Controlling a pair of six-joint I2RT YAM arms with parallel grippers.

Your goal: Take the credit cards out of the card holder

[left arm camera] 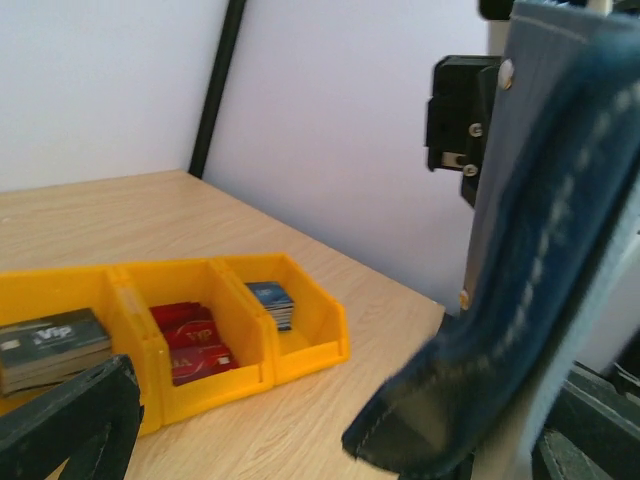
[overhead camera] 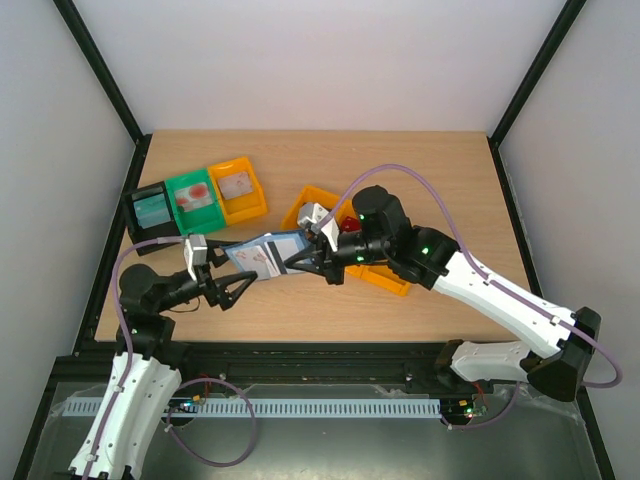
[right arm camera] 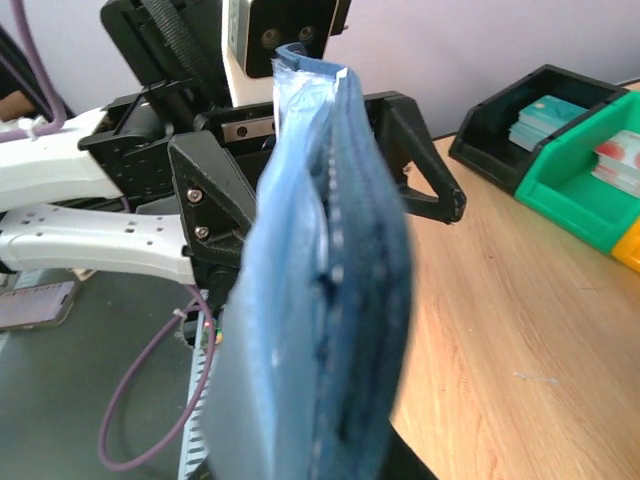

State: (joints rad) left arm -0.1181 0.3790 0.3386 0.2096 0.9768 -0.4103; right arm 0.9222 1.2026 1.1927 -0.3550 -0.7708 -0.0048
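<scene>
The card holder (overhead camera: 270,252) is held open above the table between the two arms, pale blue inner side up. A white card with reddish print (overhead camera: 260,258) shows in its pocket. My right gripper (overhead camera: 300,262) is shut on the holder's right end. In the right wrist view the holder (right arm camera: 330,300) is seen edge-on and hides my fingers. My left gripper (overhead camera: 243,285) is open, its fingers (right arm camera: 205,190) standing on either side of the holder's far end. In the left wrist view the navy holder (left arm camera: 520,300) fills the right side, next to my right finger (left arm camera: 590,445).
An orange three-compartment tray (left arm camera: 300,345) holds grey (left arm camera: 50,345), red (left arm camera: 195,345) and blue cards (left arm camera: 270,300), and lies partly under the right arm (overhead camera: 310,205). Black (overhead camera: 152,208), green (overhead camera: 193,195) and orange bins (overhead camera: 238,187) with cards stand at the back left.
</scene>
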